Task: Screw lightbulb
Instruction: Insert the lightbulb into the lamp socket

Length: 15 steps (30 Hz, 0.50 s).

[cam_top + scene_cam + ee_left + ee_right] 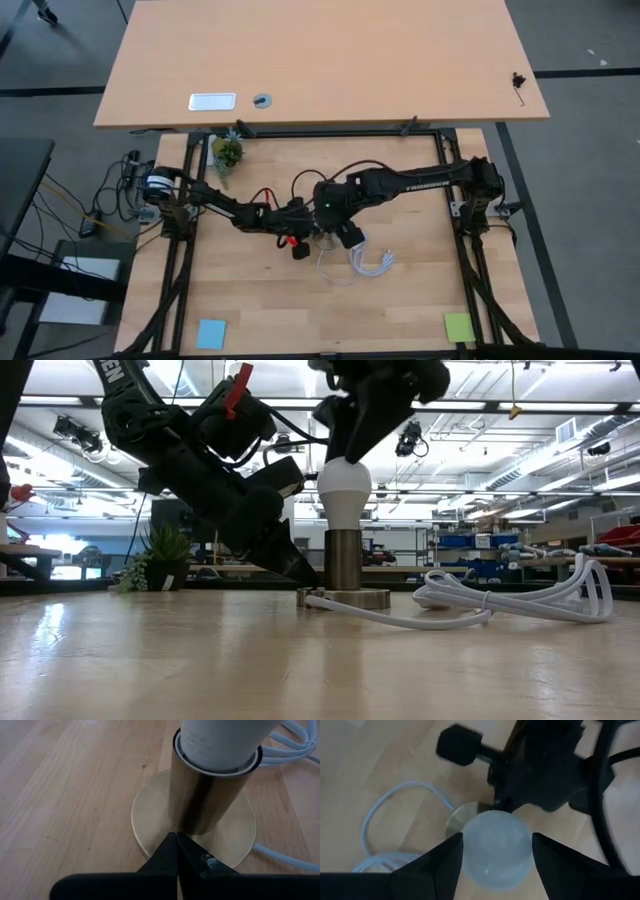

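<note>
Two grippers at socket, lightbulb (343, 488) seated.
Right gripper (496, 851) fingers clasped bulb head from above; left gripper (176, 854), pinched together, pressed the brass base (150, 810) mid-table. Probably final tightening turns left.

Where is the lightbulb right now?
The lightbulb stands upright in the brass socket near the table's middle in the low view, between the right gripper's fingers from above, with the coiled white cable beside it.
</note>
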Motion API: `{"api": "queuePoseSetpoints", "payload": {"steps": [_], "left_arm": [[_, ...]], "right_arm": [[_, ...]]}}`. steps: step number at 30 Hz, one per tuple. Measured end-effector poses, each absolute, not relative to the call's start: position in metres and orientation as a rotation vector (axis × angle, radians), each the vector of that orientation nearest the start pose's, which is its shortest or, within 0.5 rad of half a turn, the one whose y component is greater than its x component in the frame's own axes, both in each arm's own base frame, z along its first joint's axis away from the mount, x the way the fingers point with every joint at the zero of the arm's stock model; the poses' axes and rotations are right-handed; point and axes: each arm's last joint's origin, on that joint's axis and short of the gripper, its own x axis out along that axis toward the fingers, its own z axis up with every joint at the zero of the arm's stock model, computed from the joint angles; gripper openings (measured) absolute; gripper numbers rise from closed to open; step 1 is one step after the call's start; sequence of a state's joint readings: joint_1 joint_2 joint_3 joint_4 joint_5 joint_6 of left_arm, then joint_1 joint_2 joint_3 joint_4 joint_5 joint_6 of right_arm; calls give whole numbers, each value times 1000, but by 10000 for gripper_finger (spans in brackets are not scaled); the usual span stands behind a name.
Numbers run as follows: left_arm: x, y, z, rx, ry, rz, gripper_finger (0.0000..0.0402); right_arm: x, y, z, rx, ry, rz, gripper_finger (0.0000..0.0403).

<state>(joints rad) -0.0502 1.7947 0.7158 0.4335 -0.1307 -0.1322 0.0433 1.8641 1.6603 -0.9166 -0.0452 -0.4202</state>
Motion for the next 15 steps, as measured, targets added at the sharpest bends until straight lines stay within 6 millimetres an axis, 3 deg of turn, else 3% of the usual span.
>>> {"api": "queuePoseSetpoints", "payload": {"steps": [8, 15], "left_arm": [[324, -12, 115, -69, 636, 120, 0], [324, -12, 115, -70, 636, 123, 0]], "right_arm": [[390, 18, 276, -310, 1083, 268, 236], [389, 12, 275, 232, 1109, -165, 229]]}}
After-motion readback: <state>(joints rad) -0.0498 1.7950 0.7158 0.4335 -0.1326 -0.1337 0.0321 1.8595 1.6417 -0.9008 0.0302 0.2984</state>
